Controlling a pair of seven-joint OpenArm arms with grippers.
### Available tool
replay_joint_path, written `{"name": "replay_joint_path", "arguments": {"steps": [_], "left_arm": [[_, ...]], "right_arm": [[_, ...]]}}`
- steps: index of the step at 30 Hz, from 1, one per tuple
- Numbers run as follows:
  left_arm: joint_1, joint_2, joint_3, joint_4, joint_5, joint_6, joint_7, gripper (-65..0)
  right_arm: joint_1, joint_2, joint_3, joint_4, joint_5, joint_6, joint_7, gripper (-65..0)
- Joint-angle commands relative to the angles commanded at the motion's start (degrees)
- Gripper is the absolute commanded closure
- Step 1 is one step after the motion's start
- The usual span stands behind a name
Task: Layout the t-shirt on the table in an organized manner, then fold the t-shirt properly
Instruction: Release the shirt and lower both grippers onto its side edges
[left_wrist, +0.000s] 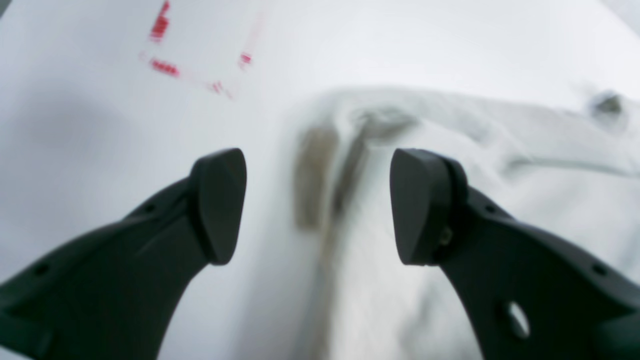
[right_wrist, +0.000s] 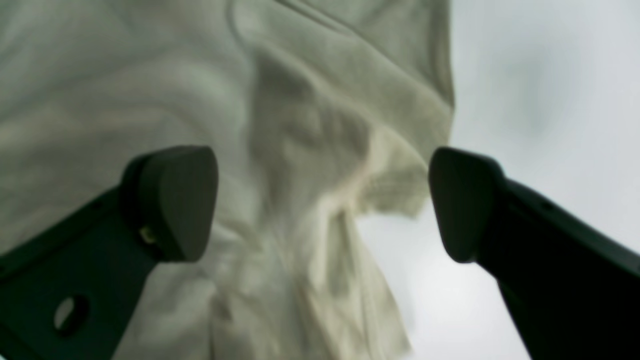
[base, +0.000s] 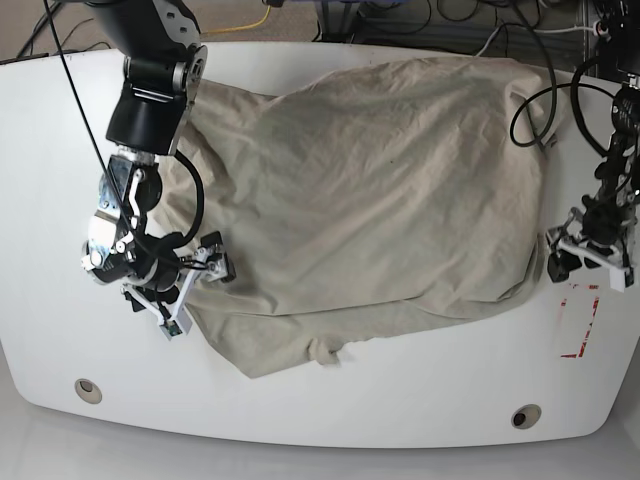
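The beige t-shirt (base: 370, 190) lies wrinkled across the white table (base: 400, 400), its lower edge folded under. My right gripper (base: 195, 295) is open at the shirt's left edge. In the right wrist view the right gripper (right_wrist: 322, 202) straddles a bunched fold of the t-shirt (right_wrist: 310, 150). My left gripper (base: 585, 265) is open at the shirt's right edge. In the left wrist view the left gripper (left_wrist: 320, 205) stands over the t-shirt's edge (left_wrist: 450, 130), with bare table (left_wrist: 75, 125) under its left finger. Neither gripper holds cloth.
A red tape rectangle (base: 578, 322) lies on the table just in front of the left gripper, and it also shows in the left wrist view (left_wrist: 162, 65). Two grommet holes (base: 87, 390) (base: 525, 415) sit near the front edge. Cables (base: 530, 110) hang at the back right.
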Motion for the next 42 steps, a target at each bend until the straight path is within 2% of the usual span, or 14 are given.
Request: {"name": "replay_joint_path", "arguments": {"steps": [3, 6, 9, 11, 13, 15, 16, 21, 25, 30, 33, 37, 42], "left_arm": [[-3.87, 4.48, 0.35, -4.84, 5.45, -2.64, 0.0, -42.2], [-5.8, 7.47, 0.35, -7.38, 10.02, -5.89, -0.18, -42.2], [-7.38, 10.2, 0.35, -8.97, 14.77, -9.05, -0.18, -42.2], [-8.53, 13.1, 0.35, -10.02, 18.37, -10.64, -0.18, -42.2], [-9.32, 15.65, 0.35, -11.52, 21.89, -10.9, -0.18, -42.2], [-10.2, 17.67, 0.35, -13.63, 25.41, -10.9, -0.18, -42.2], [-10.64, 18.81, 0.35, -15.03, 27.34, -10.9, -0.18, -42.2], [-11.08, 22.95, 0.35, -19.52, 33.14, -10.9, -0.26, -42.2], [-8.62, 23.21, 0.53, -18.55, 34.37, -10.99, -0.18, -42.2], [-4.75, 22.77, 0.53, -17.05, 34.46, -10.99, -0.09, -42.2], [-2.81, 21.27, 0.44, -16.62, 34.46, -10.99, 0.0, -42.2], [1.76, 19.25, 0.35, -13.8, 34.29, -10.99, 0.0, -42.2], [6.59, 17.05, 0.26, -6.51, 34.2, -10.99, 0.09, -42.2]], "right_arm": [[2.64, 0.0, 0.0, -5.8, 0.0, 0.0, 3.16, -65.0], [4.31, 0.0, 0.0, -9.85, 0.0, 0.0, 6.07, -59.1], [5.8, 0.0, 0.0, -13.45, -0.09, 0.0, 8.88, -45.3], [7.03, 0.0, 0.0, -16.62, -0.09, 0.0, 10.55, -31.7], [7.82, 0.0, 0.0, -19.34, -0.09, 0.0, 12.57, -17.6], [7.91, 0.09, -0.09, -21.27, -0.09, 0.0, 14.68, -6.3], [8.0, 0.18, -0.09, -22.51, -0.09, 0.0, 15.47, -3.2], [7.12, 0.53, -0.09, -26.46, -0.09, 0.0, 16.18, -2.9], [2.9, 1.05, -0.09, -26.29, -0.09, 0.0, 16.0, -2.9], [-4.04, 1.05, -0.09, -19.96, 0.09, 0.0, 13.1, -2.9], [-7.74, 0.88, -0.09, -13.71, 0.09, 0.0, 11.16, -2.9], [-11.69, 0.79, -0.09, -4.75, 0.44, 0.0, 5.71, -2.9], [-13.63, 0.79, -0.09, 1.05, 0.44, 0.0, 1.85, -2.9]]}}
